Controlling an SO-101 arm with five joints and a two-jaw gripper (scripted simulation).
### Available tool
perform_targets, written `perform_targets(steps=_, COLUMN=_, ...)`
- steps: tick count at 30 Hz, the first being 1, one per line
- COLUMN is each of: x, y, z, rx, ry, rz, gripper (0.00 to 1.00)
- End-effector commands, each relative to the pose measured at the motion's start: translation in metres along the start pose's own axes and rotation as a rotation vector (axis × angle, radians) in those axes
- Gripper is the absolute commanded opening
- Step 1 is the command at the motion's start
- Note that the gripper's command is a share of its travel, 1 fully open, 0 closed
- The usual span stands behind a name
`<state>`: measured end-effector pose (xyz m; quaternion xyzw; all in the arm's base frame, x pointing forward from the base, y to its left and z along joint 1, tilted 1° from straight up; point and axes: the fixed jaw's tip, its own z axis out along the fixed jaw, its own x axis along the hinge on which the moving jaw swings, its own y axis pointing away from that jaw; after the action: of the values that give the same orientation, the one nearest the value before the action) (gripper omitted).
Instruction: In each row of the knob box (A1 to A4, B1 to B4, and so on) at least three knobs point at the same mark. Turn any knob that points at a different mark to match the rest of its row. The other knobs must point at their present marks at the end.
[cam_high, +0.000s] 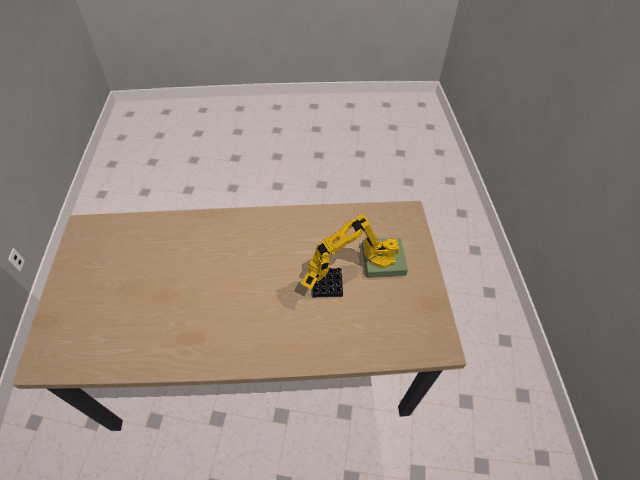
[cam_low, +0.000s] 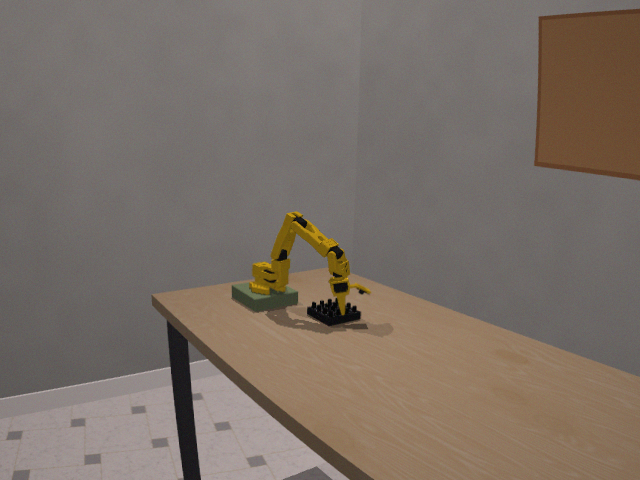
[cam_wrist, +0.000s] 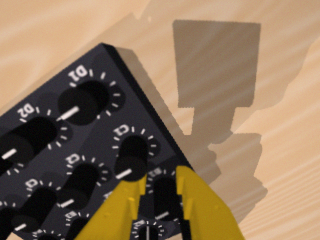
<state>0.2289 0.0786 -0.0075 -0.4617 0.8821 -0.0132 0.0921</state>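
The black knob box (cam_high: 328, 287) (cam_low: 324, 314) (cam_wrist: 106, 59) lies on the table in front of the arm's base. In the wrist view knobs D1 (cam_wrist: 82, 102), D2 (cam_wrist: 25, 140) and C1 (cam_wrist: 131, 159) show white pointers aimed to the lower left. My yellow gripper (cam_wrist: 161, 181) (cam_high: 317, 282) (cam_low: 342, 310) points down over the box's edge column. Its fingers stand a narrow gap apart on either side of the knob just past C1 (cam_wrist: 165, 197), which looks like B1. I cannot see the fingers pressing on it. The lower rows are hidden behind the fingers.
The arm's base stands on a green block (cam_high: 386, 267) (cam_low: 264, 297) right beside the box. The wooden table (cam_high: 155, 310) (cam_low: 465, 392) stretches far to the left of the box. The gripper's shadow falls on the wood next to the box.
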Motion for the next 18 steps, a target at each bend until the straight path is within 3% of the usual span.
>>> perform_targets(steps=1, x=0.031, y=0.015, z=0.018, rx=-0.099, ry=0.143, rz=0.030, gripper=0.08)
perform_targets(steps=18, x=0.028, y=0.013, z=-0.004, rx=-0.099, ry=0.143, rz=0.030, gripper=0.08)
